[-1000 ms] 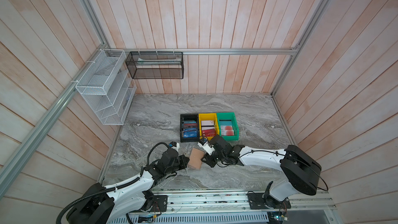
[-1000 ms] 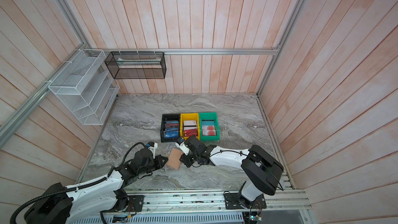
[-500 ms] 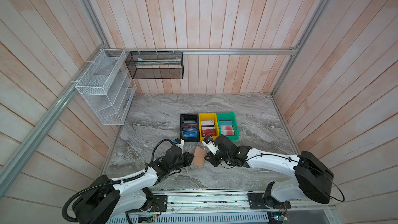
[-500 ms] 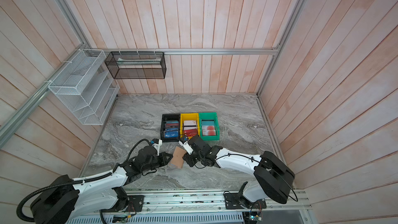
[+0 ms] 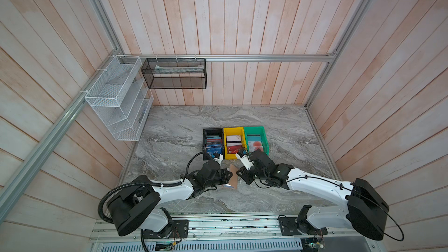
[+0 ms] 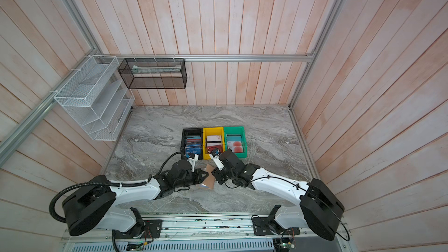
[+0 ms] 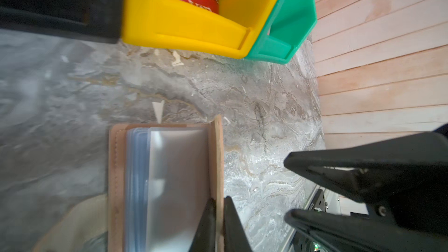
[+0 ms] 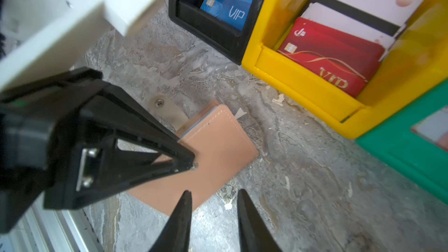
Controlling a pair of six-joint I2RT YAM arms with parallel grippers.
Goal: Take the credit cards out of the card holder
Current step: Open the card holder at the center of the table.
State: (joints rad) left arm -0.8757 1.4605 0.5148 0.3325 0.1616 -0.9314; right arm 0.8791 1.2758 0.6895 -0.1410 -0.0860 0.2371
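Observation:
The tan card holder (image 5: 234, 178) (image 6: 209, 180) lies open on the marble, one cover raised on edge. My left gripper (image 7: 219, 200) (image 5: 229, 176) is shut on that raised cover (image 7: 219, 161), beside pale blue clear sleeves (image 7: 169, 178) in which no credit cards show. In the right wrist view the card holder's (image 8: 218, 146) tan outside faces me. My right gripper (image 8: 215, 191) (image 5: 240, 174) stands open just off its corner, nothing between the fingers. A red card lettered VIP (image 8: 324, 66) lies in the yellow bin (image 8: 303, 86). Whitish cards with orange-red circles (image 5: 255, 144) sit in the green bin (image 5: 254, 128).
A black bin (image 5: 212, 130) with blue cards (image 8: 228, 3) stands left of the yellow bin (image 5: 233, 129), all three just beyond both grippers. A white wire rack (image 5: 116, 98) and a black mesh basket (image 5: 174, 73) hang on the walls. Bare marble (image 5: 291, 129) stretches around the bins.
My left arm has carried the card holder to the right, toward the table's middle. My right gripper has drawn back to the right and opened slightly wider.

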